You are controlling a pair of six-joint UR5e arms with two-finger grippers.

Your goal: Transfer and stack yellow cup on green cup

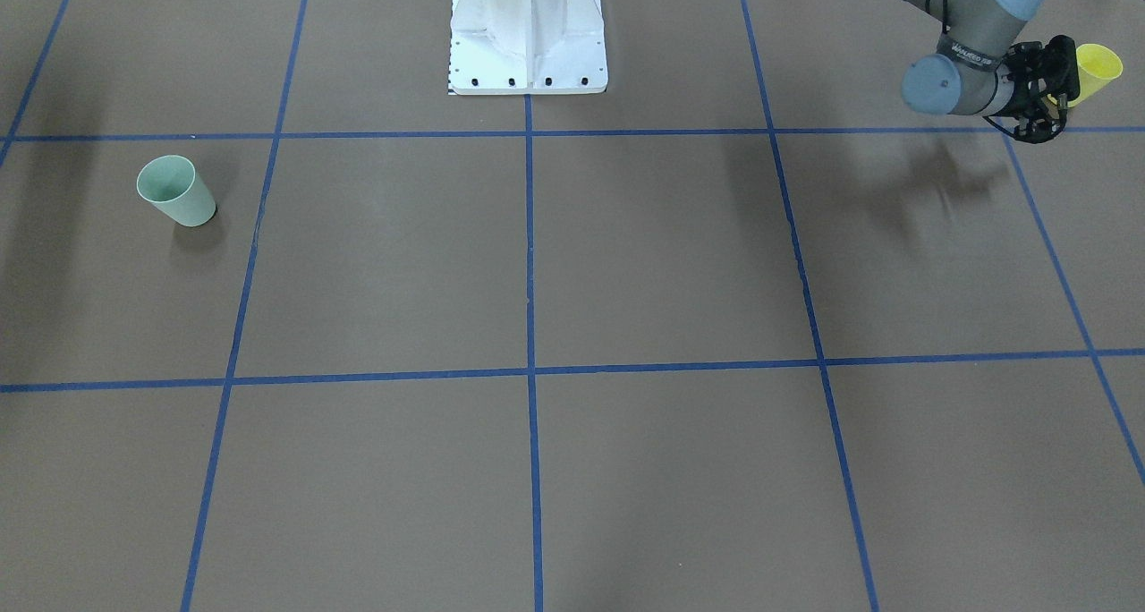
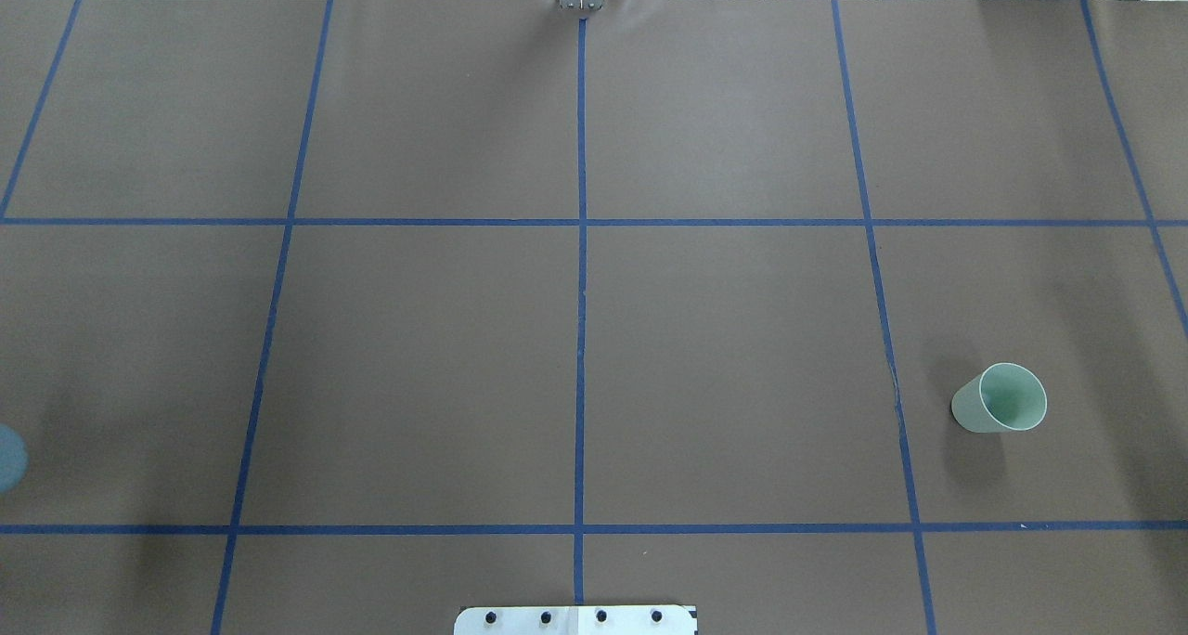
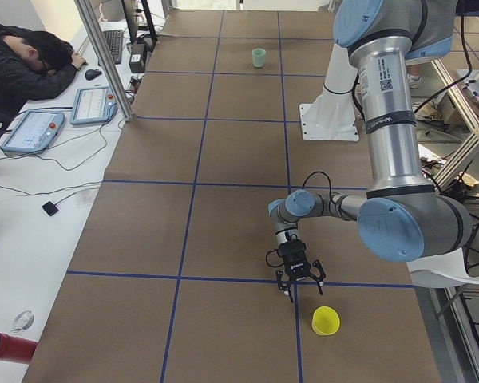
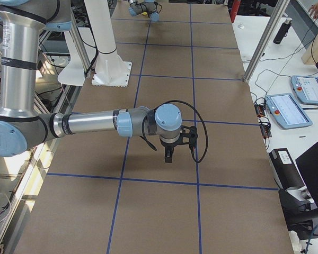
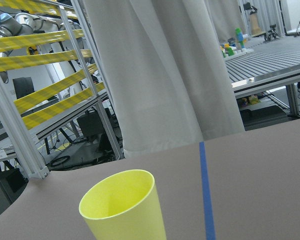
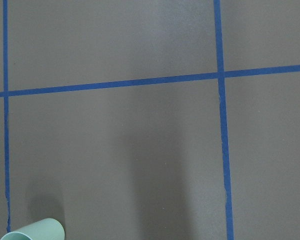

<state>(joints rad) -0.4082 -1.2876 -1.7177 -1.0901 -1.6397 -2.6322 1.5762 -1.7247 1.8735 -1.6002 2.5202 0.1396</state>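
The yellow cup stands upright on the brown table near its left end, also in the exterior left view and close ahead in the left wrist view. My left gripper hovers just beside it, apart from it, open and empty; its spread fingers show in the exterior left view. The green cup stands upright near the right end, also in the overhead view, and its rim shows in the right wrist view. My right gripper hangs above the table; I cannot tell its state.
The white robot base stands at the table's robot-side edge. Blue tape lines divide the table into squares. A side desk with tablets and a person resting on it runs along the far side.
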